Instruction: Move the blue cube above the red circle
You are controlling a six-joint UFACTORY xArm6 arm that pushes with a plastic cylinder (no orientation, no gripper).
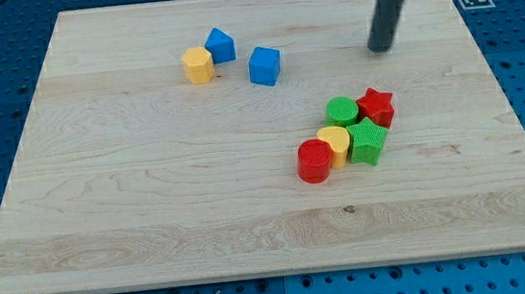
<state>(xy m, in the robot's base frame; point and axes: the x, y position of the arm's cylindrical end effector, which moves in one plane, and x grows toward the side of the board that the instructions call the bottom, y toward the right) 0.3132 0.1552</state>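
The blue cube [264,66] sits on the wooden board [152,206] in the upper middle. The red circle [314,160], a short red cylinder, sits lower and to the right of it, at the left end of a cluster. My tip [381,49] rests on the board to the right of the blue cube, well apart from it, and above the cluster.
A yellow hexagonal block [198,65] and a blue triangular block [220,45] touch each other left of the cube. The cluster also holds a yellow block [335,144], a green cylinder [342,112], a green star-like block [368,143] and a red star [376,107].
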